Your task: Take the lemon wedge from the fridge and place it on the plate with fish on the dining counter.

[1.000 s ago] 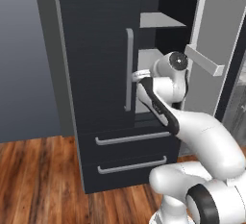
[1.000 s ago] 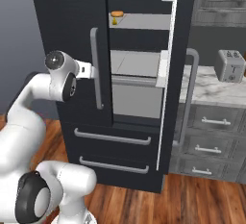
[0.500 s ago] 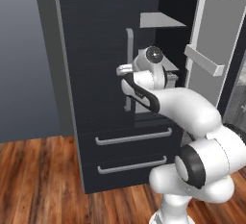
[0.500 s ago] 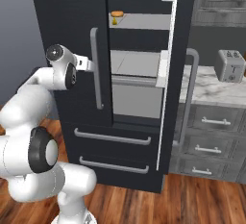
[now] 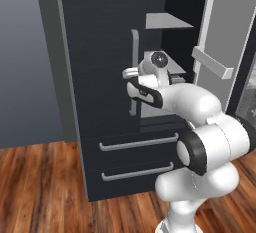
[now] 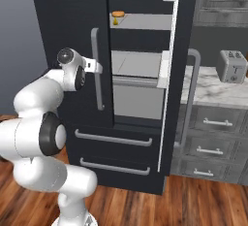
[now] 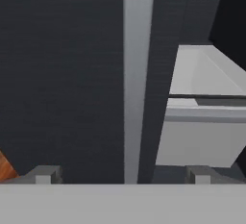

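Right now the fridge (image 6: 140, 89) stands with its right door swung wide and its left door shut, grey shelves and a pale bin showing in the opening. Up on the top shelf sits the lemon wedge (image 6: 116, 22), a tiny yellow piece just under and touching the flat round orange item (image 6: 117, 13), close to the inner edge of the closed left door. The robot's arm is bent up in front of that closed door, and its claw (image 6: 98, 67) sits at the long grey handle (image 6: 98, 70) of the left door, well below the shelf with the wedge. From the camera on the hand, the handle (image 7: 138, 79) runs straight up between the two finger tips (image 7: 45, 175), which stand wide apart on either side of it and grip nothing. Beside the handle there, the pale bin (image 7: 204, 122) shows inside the fridge. To the right of the fridge a toaster (image 6: 232, 66) stands on a marble surface (image 6: 215, 87) above grey drawers. Below is a wooden floor (image 5: 45, 187).
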